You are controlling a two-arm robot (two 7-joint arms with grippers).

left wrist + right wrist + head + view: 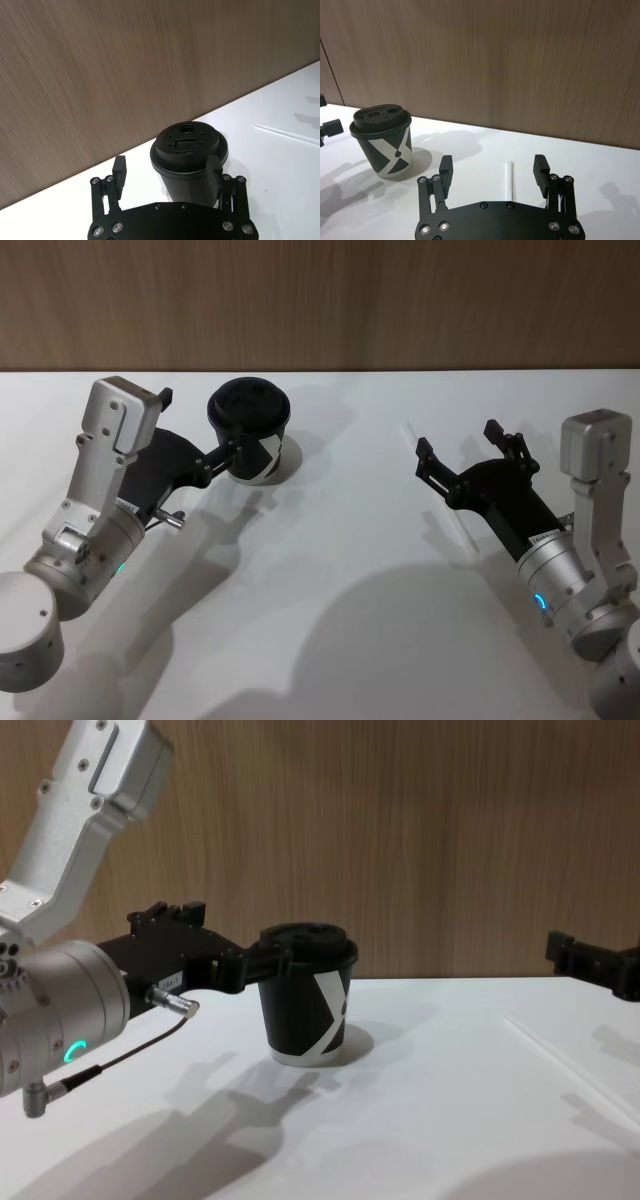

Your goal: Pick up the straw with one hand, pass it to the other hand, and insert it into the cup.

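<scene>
The black cup (251,427) with its black lid and white mark stands upright at the back left of the white table. My left gripper (200,423) is open beside it, one finger (214,172) close against the cup's side (190,150); I cannot tell whether they touch. The white straw (510,179) lies flat on the table to the right, also seen in the left wrist view (287,134) and the chest view (560,1055). My right gripper (492,167) hovers open above the straw, holding nothing, with the straw lying lengthwise between its fingers (458,443).
A wood-panelled wall (320,300) runs along the table's far edge just behind the cup. A thin black cable with a silver plug (175,1003) hangs under the left arm. The white tabletop (340,570) lies between the two arms.
</scene>
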